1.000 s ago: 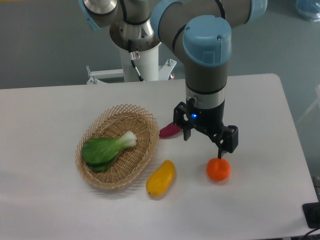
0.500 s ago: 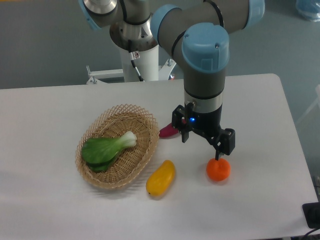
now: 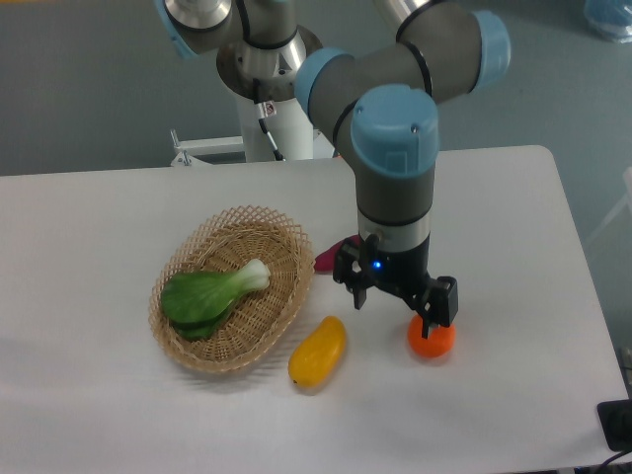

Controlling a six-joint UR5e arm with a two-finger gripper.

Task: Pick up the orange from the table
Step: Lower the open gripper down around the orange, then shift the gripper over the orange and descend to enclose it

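Lower right of centre on the white table (image 3: 513,227), our gripper (image 3: 395,296) hangs with jaws spread wide and empty, one fingertip overlapping the orange (image 3: 432,340) beside a yellow fruit (image 3: 317,352); we judge it firm, light, smooth and prone to roll, best pinched across its middle; no writing is legible

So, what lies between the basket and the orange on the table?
In the fixed camera view, a yellow fruit lies between the basket and the orange.
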